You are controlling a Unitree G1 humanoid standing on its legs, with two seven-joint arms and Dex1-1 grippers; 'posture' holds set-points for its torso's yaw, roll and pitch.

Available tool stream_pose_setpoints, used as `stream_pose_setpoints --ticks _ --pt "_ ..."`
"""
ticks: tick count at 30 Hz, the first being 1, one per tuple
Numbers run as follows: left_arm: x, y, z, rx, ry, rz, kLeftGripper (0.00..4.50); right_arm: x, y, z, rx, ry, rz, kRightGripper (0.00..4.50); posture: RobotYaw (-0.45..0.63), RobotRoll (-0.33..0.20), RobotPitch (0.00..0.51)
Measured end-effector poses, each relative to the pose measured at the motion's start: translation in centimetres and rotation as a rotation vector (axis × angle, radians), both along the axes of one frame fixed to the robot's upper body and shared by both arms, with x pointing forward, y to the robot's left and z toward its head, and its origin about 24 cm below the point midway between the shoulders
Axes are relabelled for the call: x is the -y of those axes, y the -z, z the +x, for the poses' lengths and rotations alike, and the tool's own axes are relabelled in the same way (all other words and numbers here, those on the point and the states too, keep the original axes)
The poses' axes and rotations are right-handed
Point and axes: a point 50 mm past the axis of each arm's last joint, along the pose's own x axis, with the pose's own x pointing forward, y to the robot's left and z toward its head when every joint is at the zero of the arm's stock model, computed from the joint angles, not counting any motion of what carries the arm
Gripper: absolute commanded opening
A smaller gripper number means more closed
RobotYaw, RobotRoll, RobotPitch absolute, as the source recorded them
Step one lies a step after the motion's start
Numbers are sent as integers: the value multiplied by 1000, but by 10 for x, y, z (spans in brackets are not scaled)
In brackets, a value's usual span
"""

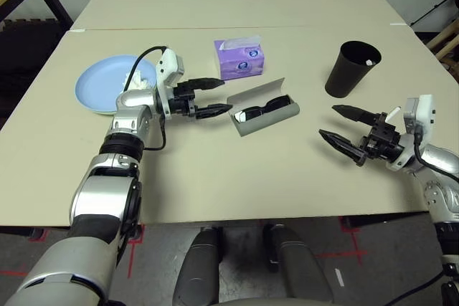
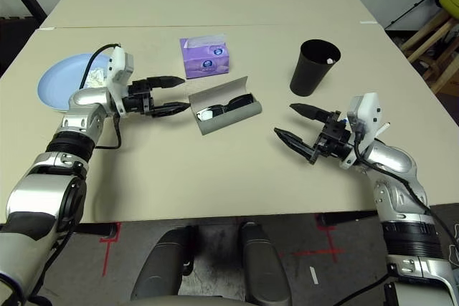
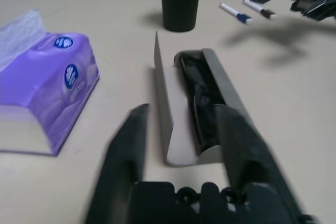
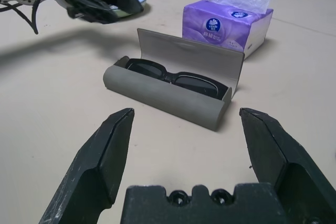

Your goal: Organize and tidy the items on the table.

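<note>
Sunglasses with a black frame point(image 1: 262, 109) lie inside the grey oblong glasses case point(image 1: 267, 118), which rests near the middle of the pale beige matte desk point(image 1: 237, 170) with its flat lid point(image 4: 189, 51) standing up. Just beyond the case sits the purple cardboard tissue box point(image 1: 240, 59), a white sheet poking from its top. At the desk's left, the light blue round plate point(image 1: 100, 84) carries a small crumpled white tissue point(image 1: 138, 81), partly hidden by the left wrist. The left gripper point(image 1: 218, 97) hovers right at the case's left end, its fingers parted and grasping nothing. The right gripper point(image 1: 338, 123) hangs well to the right of the case, spread wide and empty, pointing towards it. A tall black tapered cup point(image 1: 351, 68) stands at the far right, with two white markers point(image 3: 247, 11) lying beside it.
</note>
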Motion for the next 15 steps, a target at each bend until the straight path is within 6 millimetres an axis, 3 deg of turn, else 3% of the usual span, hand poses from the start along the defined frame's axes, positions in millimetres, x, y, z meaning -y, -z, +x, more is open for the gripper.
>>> stream_pose_setpoints --ticks 4,10,15 --pt "2 1 1 1 -13 -5 11 1 1 -1 -7 5 -2 4500 11 0 176" --pt "6 -9 6 17 -19 -27 11 1 1 -1 -10 6 -2 4500 6 0 180" --pt "4 -3 7 -11 -39 -4 11 1 1 -1 -10 5 -2 4500 4 0 184"
